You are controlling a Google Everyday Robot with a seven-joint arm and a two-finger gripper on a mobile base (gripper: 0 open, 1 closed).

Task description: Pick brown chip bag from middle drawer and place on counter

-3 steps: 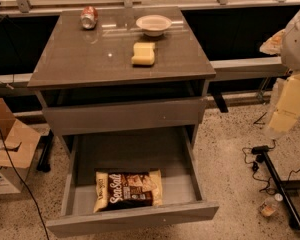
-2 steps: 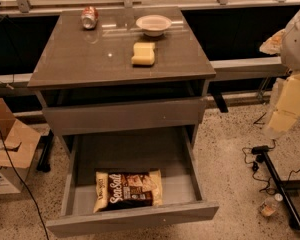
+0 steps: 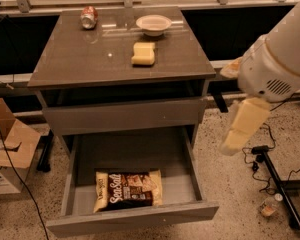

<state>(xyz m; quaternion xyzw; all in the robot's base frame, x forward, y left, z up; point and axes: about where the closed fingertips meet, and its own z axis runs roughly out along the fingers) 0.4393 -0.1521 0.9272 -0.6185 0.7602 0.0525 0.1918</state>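
Jaws: released. The gripper (image 3: pixel 236 134) is the pale yellow piece hanging from the white arm (image 3: pixel 277 64). It sits out past the right edge of the tabletop (image 3: pixel 80 64), beyond the near right corner and above the slab's level, over the speckled floor. Nothing seen in its hold.

Brown chip bag (image 3: pixel 128 190): lies flat on the floor of the middle drawer (image 3: pixel 132 220), label up, toward the front and left of centre. The drawer is pulled fully out under the near edge of the tabletop, so the bag is open to a reach from above. The upper drawer front (image 3: pixel 122 115) is shut. Gripper and bag are well apart.

On the tabletop:
- soda can (image 3: pixel 89 17), on its side near the far left corner
- white bowl (image 3: pixel 153 24), at the far edge, right of centre
- yellow sponge (image 3: pixel 143 53), about mid-slab

Judgement:
- The pick has not begun. The arm is in motion, still off to the side, which keeps the drawer opening unobstructed.
- A next move would call for swinging left over the drawer and coming down on the bag.
- The crinkly bag will likely deform in a pinch.
- The bare strip along the near edge and the left side looks the easiest place to set it.
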